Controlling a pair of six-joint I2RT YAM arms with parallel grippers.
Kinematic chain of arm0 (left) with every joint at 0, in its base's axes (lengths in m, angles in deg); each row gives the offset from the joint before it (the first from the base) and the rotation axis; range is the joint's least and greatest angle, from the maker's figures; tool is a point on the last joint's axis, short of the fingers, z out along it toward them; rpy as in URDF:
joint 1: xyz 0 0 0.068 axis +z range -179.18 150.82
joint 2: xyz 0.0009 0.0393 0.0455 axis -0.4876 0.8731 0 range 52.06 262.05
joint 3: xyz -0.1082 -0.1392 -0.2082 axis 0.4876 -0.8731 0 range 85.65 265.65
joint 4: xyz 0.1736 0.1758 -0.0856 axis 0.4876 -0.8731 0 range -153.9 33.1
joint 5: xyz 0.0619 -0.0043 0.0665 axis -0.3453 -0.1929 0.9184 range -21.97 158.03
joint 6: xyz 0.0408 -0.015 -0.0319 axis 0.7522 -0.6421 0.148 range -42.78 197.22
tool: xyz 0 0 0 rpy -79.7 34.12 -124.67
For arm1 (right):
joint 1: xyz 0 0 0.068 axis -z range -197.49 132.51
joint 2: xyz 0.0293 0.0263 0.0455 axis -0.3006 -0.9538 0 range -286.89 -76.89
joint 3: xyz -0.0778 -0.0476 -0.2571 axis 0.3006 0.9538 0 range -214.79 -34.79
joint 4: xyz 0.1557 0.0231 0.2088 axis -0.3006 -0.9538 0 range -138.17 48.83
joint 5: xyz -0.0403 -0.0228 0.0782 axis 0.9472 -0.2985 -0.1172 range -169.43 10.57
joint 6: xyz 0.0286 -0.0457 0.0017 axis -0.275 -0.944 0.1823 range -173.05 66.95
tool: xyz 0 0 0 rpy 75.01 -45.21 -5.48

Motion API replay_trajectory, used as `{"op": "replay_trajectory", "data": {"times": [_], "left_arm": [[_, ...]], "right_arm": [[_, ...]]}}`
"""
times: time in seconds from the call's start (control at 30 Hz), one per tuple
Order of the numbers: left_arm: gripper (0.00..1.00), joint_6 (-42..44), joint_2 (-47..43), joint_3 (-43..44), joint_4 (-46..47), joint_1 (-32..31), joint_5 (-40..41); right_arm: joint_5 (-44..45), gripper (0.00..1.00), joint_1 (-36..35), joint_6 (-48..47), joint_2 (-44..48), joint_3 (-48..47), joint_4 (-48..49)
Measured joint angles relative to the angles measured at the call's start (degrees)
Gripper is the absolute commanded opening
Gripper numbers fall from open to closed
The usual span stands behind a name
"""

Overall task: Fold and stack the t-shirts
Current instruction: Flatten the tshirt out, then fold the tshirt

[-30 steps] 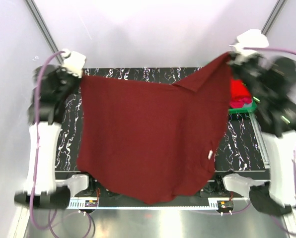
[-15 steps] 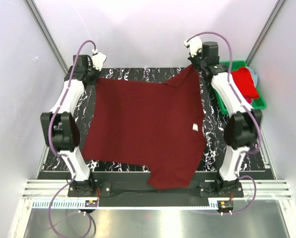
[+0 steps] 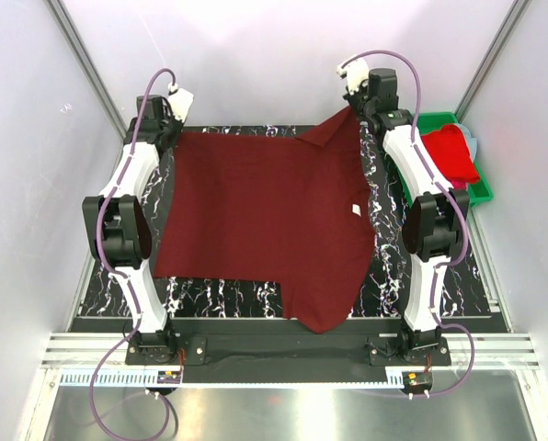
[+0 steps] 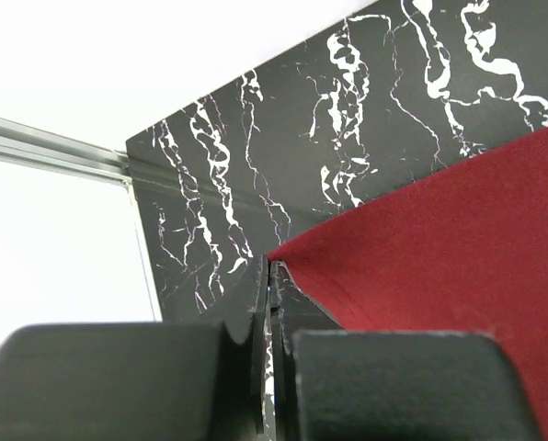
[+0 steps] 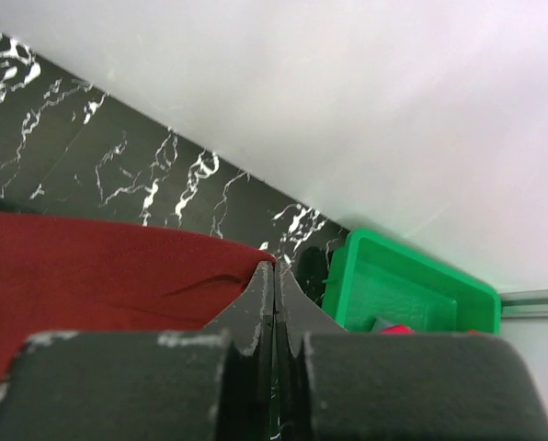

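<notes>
Left gripper (image 4: 272, 276) pinched tight on maroon t-shirt (image 3: 265, 220), far-left corner | right gripper (image 5: 273, 276) clamped on its raised far-right corner | shirt spread across table (image 3: 219, 293), sleeve overhanging near edge | red t-shirt (image 3: 450, 152) in green bin (image 3: 438, 119)

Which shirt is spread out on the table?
The dark maroon t-shirt is the one spread out wide. The bright red t-shirt sits bunched up in the green bin.

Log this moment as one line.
maroon t-shirt: spread, unfolded | left claw: shut on far-left corner | right claw: shut on far-right corner | green bin: red t-shirt inside
</notes>
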Motion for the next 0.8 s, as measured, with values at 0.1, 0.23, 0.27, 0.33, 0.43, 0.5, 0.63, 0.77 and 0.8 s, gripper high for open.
{"op": "replay_trajectory", "data": {"times": [0.1,0.23,0.27,0.33,0.43,0.5,0.63,0.77,0.8], "left_arm": [[0.00,0.00,0.33,-0.48,0.24,0.00,0.09],[0.00,0.00,3.65,3.26,-0.28,0.00,0.48],[0.00,0.00,5.33,5.27,-0.35,0.00,0.63],[0.00,-0.02,7.89,8.09,-0.72,0.00,0.83],[0.00,0.02,11.08,11.32,-1.53,0.02,1.62],[0.00,0.02,12.26,12.37,-2.08,0.07,2.12],[0.00,0.00,13.42,13.27,-2.56,0.50,3.13],[0.00,-0.04,13.49,13.29,-2.58,1.16,4.66],[0.00,-0.07,13.49,13.29,-2.49,1.36,5.09]], "right_arm": [[0.00,0.00,0.02,0.07,-0.13,1.20,0.07],[-0.13,0.00,0.20,0.13,-4.17,-3.50,-1.38],[-0.11,0.00,0.28,0.17,-6.16,-6.29,-1.53],[-0.13,0.00,0.48,0.37,-12.17,-14.84,-2.49],[-0.35,0.00,0.79,0.42,-20.48,-25.68,-3.82],[-0.42,0.00,0.90,0.33,-23.85,-28.94,-4.31],[-0.52,0.00,0.92,-0.09,-26.47,-29.46,-4.20],[-0.59,0.00,0.92,0.22,-26.88,-29.24,-2.99],[-0.59,0.00,0.92,0.55,-26.88,-29.27,-2.16]]}}
